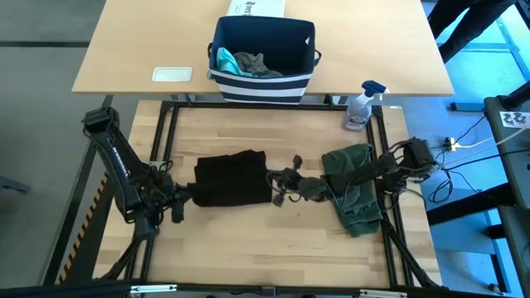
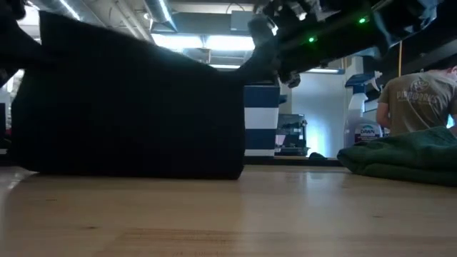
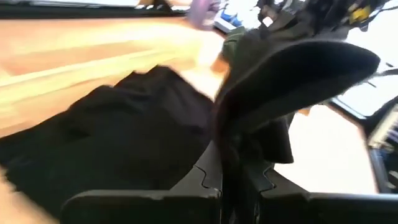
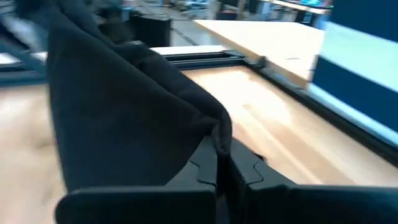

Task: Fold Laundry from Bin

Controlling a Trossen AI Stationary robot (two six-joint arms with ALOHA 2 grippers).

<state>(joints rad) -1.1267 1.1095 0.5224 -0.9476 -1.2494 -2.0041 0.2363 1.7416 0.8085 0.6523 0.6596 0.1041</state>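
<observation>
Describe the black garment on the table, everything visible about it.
The black garment is soft, matte cloth, folded into a rough rectangle near the middle of the wooden table. The left gripper is shut on its left edge and the right gripper on its right edge. In the low view it hangs lifted, its lower edge brushing the tabletop.

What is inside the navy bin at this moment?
In the high view, the bin holds a teal piece against its left wall and a grey garment crumpled beside it. Whatever lies beneath these two is covered and cannot be seen.
</observation>
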